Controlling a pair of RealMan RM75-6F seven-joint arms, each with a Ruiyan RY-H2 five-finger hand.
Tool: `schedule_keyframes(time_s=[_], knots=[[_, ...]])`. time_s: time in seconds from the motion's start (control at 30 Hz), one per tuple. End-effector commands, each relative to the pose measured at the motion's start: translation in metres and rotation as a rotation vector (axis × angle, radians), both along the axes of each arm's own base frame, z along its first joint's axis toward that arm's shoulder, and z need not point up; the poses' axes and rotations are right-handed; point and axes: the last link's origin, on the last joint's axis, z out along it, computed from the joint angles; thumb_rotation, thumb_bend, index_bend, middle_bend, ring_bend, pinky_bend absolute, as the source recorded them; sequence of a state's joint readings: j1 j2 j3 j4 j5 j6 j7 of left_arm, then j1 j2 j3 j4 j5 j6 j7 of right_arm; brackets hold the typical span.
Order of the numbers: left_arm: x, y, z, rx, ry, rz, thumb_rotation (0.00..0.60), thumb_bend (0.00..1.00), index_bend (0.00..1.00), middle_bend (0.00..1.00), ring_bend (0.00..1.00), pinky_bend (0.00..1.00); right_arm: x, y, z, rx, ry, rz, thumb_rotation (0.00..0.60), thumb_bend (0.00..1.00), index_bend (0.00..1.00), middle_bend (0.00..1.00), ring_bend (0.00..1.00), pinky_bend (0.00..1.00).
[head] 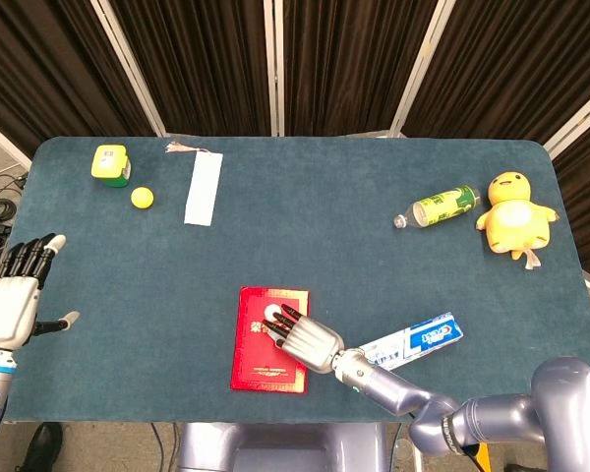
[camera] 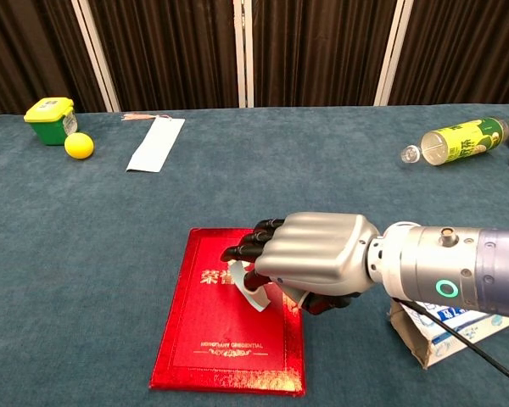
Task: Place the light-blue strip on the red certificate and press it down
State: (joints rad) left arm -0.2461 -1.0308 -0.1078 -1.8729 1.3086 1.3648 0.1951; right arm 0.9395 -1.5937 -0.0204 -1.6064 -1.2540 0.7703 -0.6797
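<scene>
Table: a dark teal felt tabletop (head: 305, 226) seen from above, with black curtains behind it.
Light-blue strip: lies flat at about 11 o'clock on the table (head: 204, 188), far from any hand, with a small tassel at its far end.
Red certificate: lies flat near the front edge at about 6 o'clock (head: 256, 356), gold lettering on its cover; the strip is well apart from it.
Right hand: rests over the right half of the certificate (head: 302, 339), dark fingers curled down onto the cover; whether it grips anything cannot be told.
Left hand: hovers off the table's left edge at about 8 o'clock (head: 15, 300), fingers spread, holding nothing.
Other items: green-and-yellow box (head: 110, 162) and yellow ball (head: 142, 198) at 10 o'clock; green bottle (head: 438, 207) and yellow plush duck (head: 515, 215) at 2 o'clock; toothpaste box (head: 413, 340) at 5 o'clock beside the right forearm.
</scene>
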Motion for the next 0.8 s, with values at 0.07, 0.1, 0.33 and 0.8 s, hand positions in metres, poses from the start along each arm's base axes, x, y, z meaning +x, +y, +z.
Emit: schedule_keyframes(time_s=[0.07,0.1,0.33,0.8], knots=[[-0.0006,0.0003,0.0001,-0.001,0.001,0.002,0.6,0.0,0.0,0.0,0.0,0.0,0.0015,-0.0014,0.002,-0.005,-0.009,-0.005,0.6,0.97,0.4,0.0,0.0,0.0],[-0.0007,0.0005,0.0,-0.001,0.0,0.002,0.6,0.0,0.0,0.0,0.0,0.0,0.0021,-0.0019,0.0028,-0.007,-0.013,-0.007,0.6,0.97,0.4,0.0,0.0,0.0],[-0.0005,0.0005,0.0005,0.0,-0.002,0.001,0.6,0.0,0.0,0.0,0.0,0.0,0.0037,-0.0045,0.0066,-0.015,-0.022,-0.009,0.6,0.97,0.4,0.0,0.0,0.0],[-0.0001,0.0002,0.0,0.0,-0.002,0.001,0.6,0.0,0.0,0.0,0.0,0.0,0.0005,-0.002,0.0035,-0.01,-0.019,-0.008,0.6,0.97,0.4,0.0,0.0,0.0]])
